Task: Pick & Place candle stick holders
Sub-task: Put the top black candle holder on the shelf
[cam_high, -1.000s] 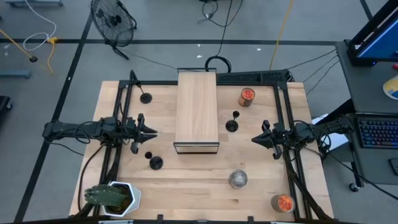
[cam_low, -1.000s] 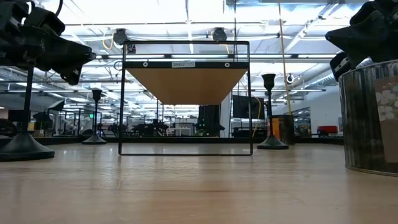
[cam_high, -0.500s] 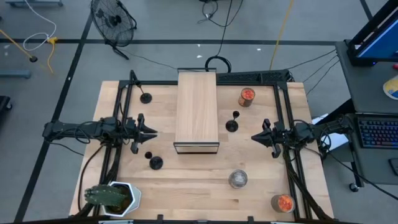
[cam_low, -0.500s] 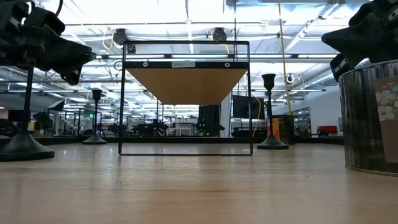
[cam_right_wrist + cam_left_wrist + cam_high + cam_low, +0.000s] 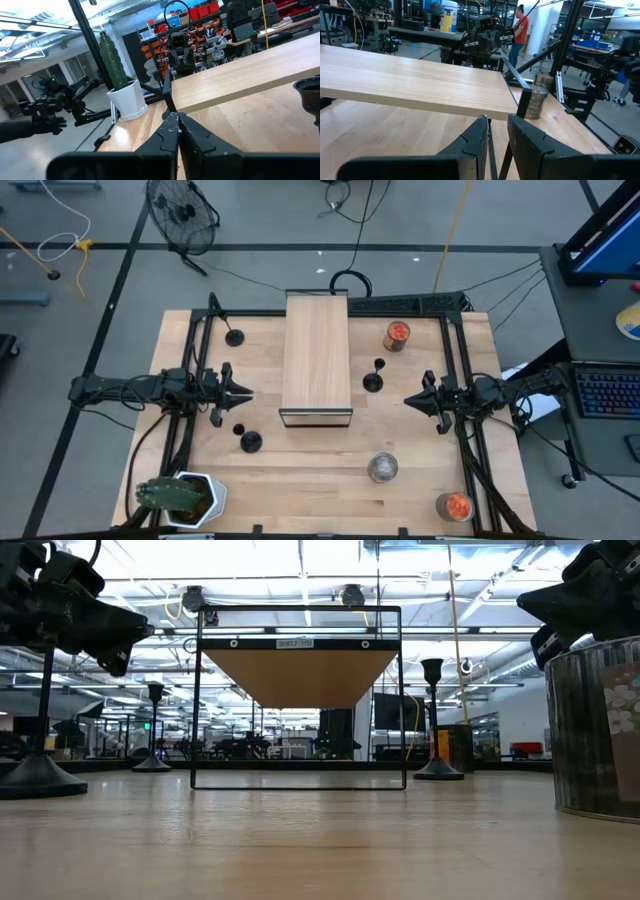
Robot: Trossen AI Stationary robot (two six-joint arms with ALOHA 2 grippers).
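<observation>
I see the left end effector [image 5: 243, 392] hovering near the surface's [image 5: 320, 470] left edge, fingers a narrow slit apart with nothing between them. The right end effector [image 5: 410, 403] hangs near the right edge, fingers pressed together, empty. Three candle stick holders show: one [image 5: 234, 337] toward the far left corner, one [image 5: 250, 442] below the left end effector, one [image 5: 373, 381] just right of the wooden shelf [image 5: 317, 360] standing mid-surface.

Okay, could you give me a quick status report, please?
Left gripper slightly parted, empty. Right gripper shut, empty. Three candle stick holders visible on table, untouched. Shelf between arms.
</observation>
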